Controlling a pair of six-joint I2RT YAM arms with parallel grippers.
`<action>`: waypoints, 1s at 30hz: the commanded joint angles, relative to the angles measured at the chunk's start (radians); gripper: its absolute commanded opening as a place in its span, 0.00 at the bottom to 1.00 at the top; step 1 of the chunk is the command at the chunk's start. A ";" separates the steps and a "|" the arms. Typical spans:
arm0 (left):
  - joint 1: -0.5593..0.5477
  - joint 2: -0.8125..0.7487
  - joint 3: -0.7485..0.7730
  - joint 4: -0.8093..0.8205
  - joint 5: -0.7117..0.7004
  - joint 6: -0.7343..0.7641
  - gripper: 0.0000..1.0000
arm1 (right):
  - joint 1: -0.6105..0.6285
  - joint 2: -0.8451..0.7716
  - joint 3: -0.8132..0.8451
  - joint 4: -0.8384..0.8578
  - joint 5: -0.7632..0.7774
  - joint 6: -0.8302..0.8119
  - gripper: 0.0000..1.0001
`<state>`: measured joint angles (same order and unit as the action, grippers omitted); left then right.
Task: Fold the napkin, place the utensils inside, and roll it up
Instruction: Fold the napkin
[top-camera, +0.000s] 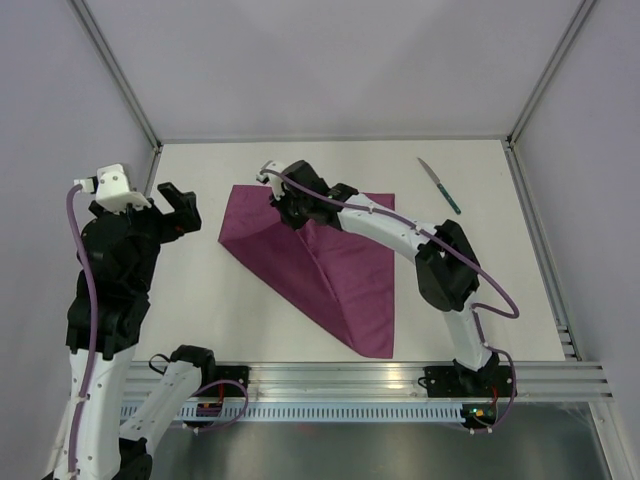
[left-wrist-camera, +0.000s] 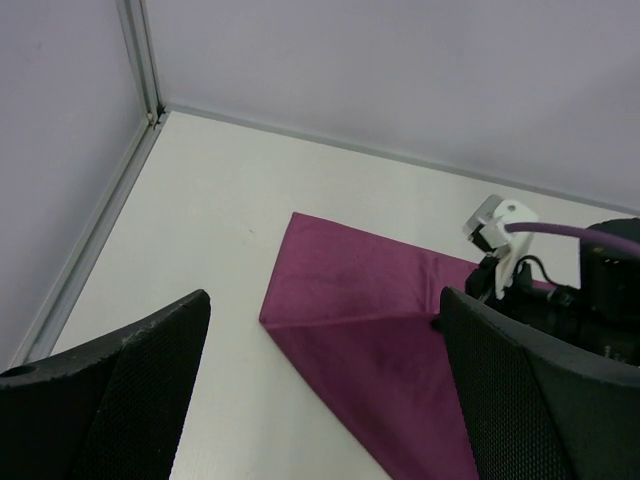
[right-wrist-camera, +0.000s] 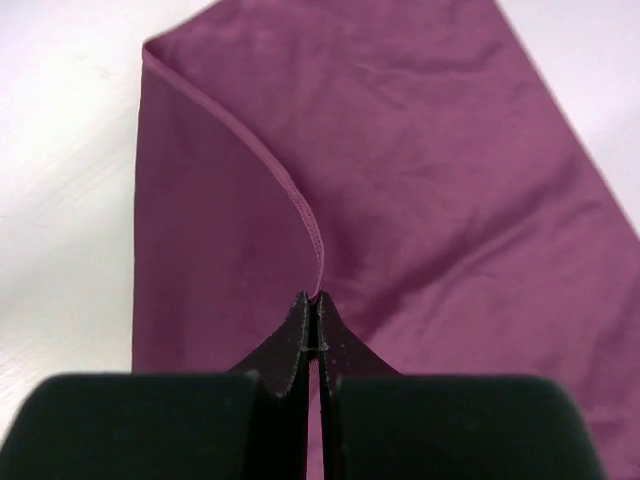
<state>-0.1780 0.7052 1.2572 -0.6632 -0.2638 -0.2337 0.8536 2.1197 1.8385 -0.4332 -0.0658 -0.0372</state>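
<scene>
Right gripper (right-wrist-camera: 312, 322) pinching plum napkin's (top-camera: 340, 270) hemmed edge (satiny, folded roughly triangular). Left gripper (top-camera: 181, 211) wide open beside it. Slim pointed knife (top-camera: 439, 186) near table's (top-camera: 480, 280) far-right corner.

The napkin (top-camera: 345, 275) lies on the middle of the surface (top-camera: 490, 280), with 1 corner pointing to the near edge and a folded layer on its far left part. The right jaws are over that far part and touch the cloth at a raised edge. The left jaws are to the left of the napkin, apart from it, above the surface. 1 utensil (top-camera: 439, 186) lies at the far right of the surface, well apart from the napkin, behind the right arm (top-camera: 395, 222).
</scene>
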 joint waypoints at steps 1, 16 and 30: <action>0.005 0.010 -0.047 0.057 0.029 0.053 1.00 | -0.036 -0.072 -0.063 0.034 0.024 -0.056 0.00; 0.005 -0.036 -0.215 0.137 0.037 0.059 1.00 | -0.272 -0.121 -0.228 0.094 0.020 -0.070 0.01; 0.005 -0.092 -0.352 0.209 0.057 0.042 1.00 | -0.413 -0.135 -0.291 0.131 0.029 -0.075 0.00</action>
<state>-0.1780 0.6266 0.9215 -0.5098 -0.2283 -0.2111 0.4694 2.0380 1.5627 -0.3370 -0.0452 -0.1066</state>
